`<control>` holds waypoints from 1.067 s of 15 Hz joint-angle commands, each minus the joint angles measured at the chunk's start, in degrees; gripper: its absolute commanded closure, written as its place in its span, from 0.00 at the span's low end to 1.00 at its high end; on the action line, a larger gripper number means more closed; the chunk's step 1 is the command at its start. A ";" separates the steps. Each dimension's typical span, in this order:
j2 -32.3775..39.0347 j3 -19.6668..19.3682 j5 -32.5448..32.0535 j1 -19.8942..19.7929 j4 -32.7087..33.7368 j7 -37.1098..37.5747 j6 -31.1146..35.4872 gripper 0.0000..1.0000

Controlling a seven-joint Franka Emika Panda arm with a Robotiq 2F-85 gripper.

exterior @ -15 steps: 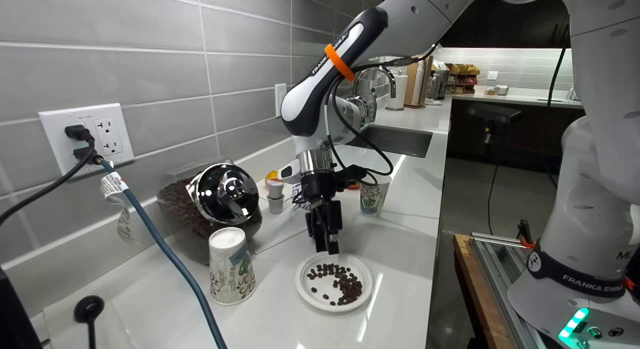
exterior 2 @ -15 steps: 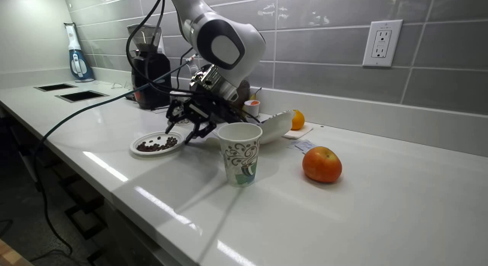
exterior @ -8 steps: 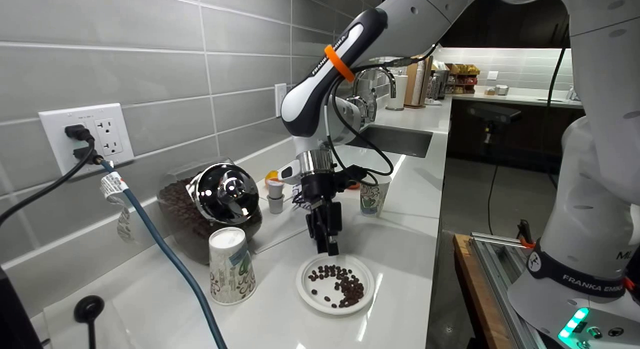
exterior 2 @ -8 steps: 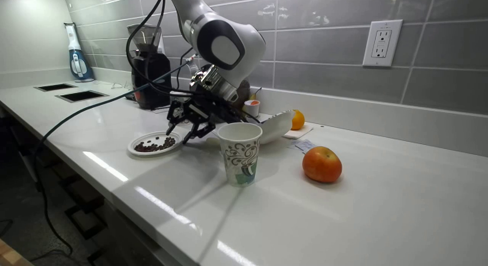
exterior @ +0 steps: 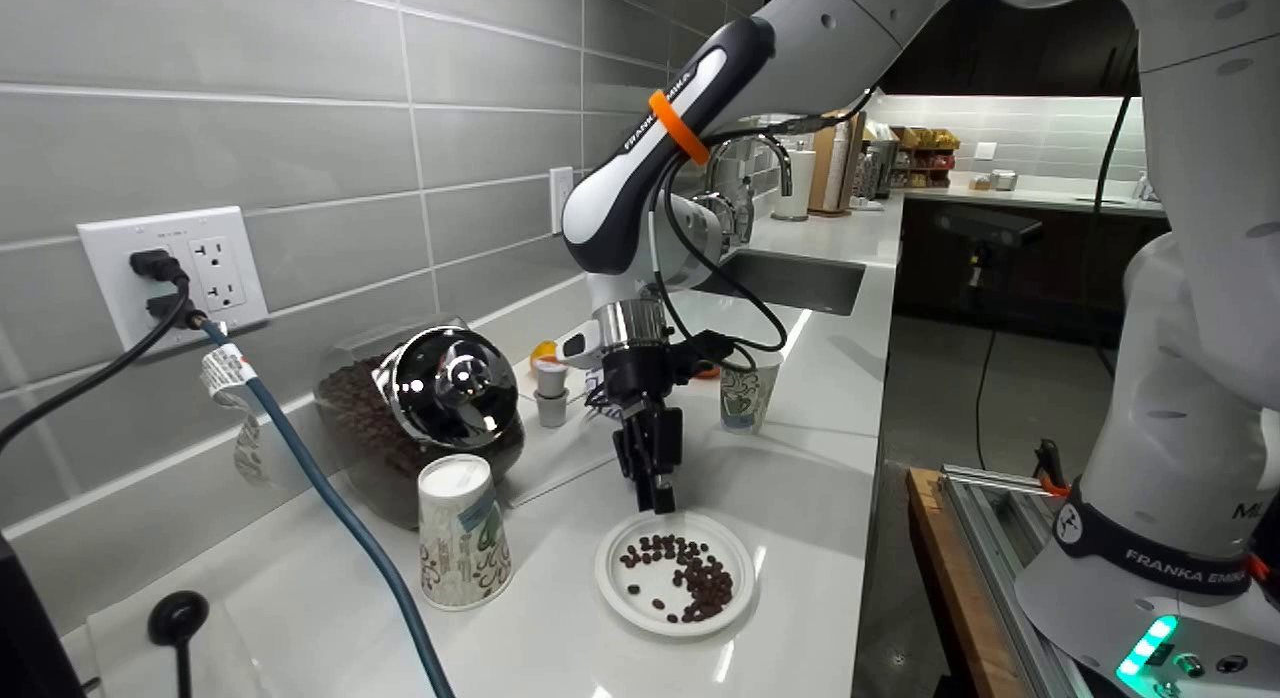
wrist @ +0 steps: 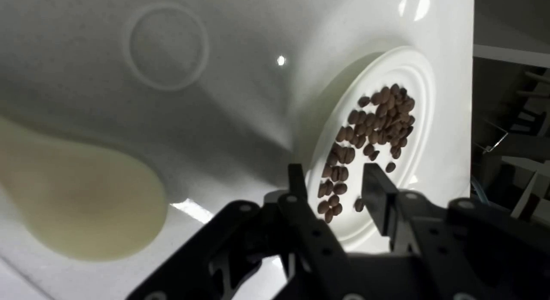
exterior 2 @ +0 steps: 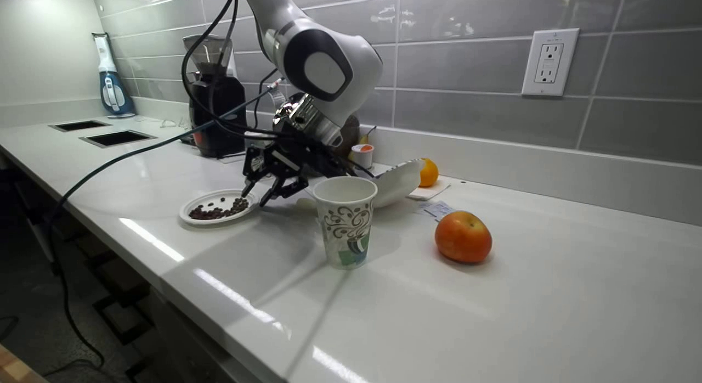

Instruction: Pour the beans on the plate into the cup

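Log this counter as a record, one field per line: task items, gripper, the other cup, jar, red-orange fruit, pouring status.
Plate: small, round, white, resting on the counter
Beans: dark brown, on the plate, heaped toward one side
Upright paper cup: patterned, mouth up, inside bottom hidden
Gripper: open, at the plate's rim, contact unclear
Clear jar: dark contents, shiny lid
Inverted paper cup: mouth down, near the jar
Red-orange fruit: possibly a tomato
Pouring status: not yet done
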 commanded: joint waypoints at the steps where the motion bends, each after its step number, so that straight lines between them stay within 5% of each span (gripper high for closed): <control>1: 1.02 0.79 -0.82 -0.94 0.92 -0.25 -1.27 0.60; 11: 1.73 1.33 -0.82 -0.47 0.56 0.18 0.00 0.68; 16: 1.91 1.47 -0.83 -0.42 0.46 0.26 0.20 0.88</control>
